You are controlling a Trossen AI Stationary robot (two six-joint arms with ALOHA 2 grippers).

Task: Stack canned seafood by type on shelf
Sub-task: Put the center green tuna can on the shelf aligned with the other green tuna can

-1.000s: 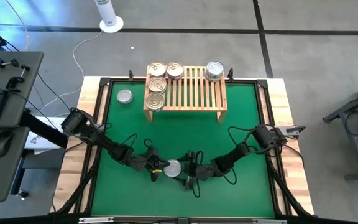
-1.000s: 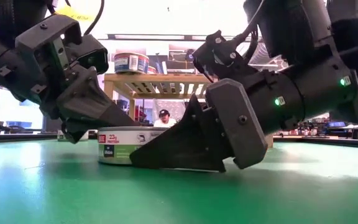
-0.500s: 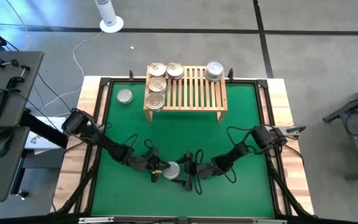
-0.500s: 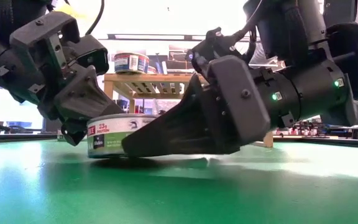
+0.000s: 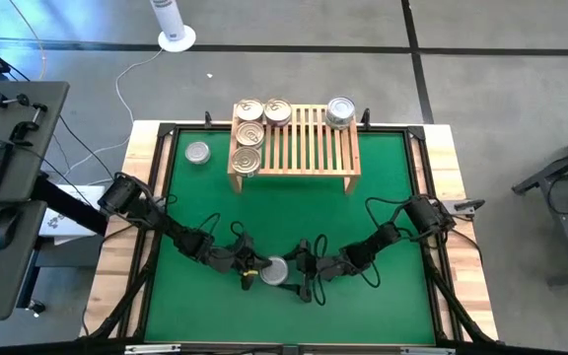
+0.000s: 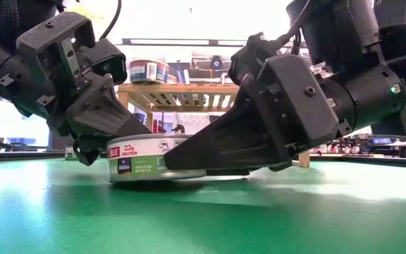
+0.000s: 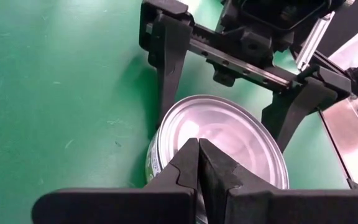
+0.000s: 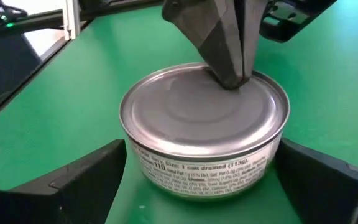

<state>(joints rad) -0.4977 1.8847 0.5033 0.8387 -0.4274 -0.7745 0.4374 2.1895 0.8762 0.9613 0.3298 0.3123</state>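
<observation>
Silver-topped tin [image 5: 273, 269] was found upright on the green mat [image 5: 294, 217] at the near middle of the desk, well apart from the shelf [image 5: 299, 148] at the far edge. Right gripper [image 5: 300, 278] was set low at the tin, its fingers [image 8: 86, 174] spread fully wide with one on either side of the tin's wall and a small gap seen on each side; nothing was held. Left gripper [image 5: 248, 273] was pressed shut, empty, its joined tips [image 8: 227, 68] laid on the tin's lid near the rim farthest from the right wrist. The tin, being round and flat, was judged to offer no long axis; it lay squarely between the right fingers, so the right arm was taken as the one placed to close on it, with the left tips serving as a stop. Compared with one second before, the tin was noted to have shifted slightly toward the left arm, and the right gripper to have drawn back a little from it, while both finger settings were unchanged. Four gold-topped tins [image 5: 249, 133] and one silver tin [image 5: 340, 110] were recorded on the shelf; another silver tin [image 5: 197, 153] stood on the mat beside it.
</observation>
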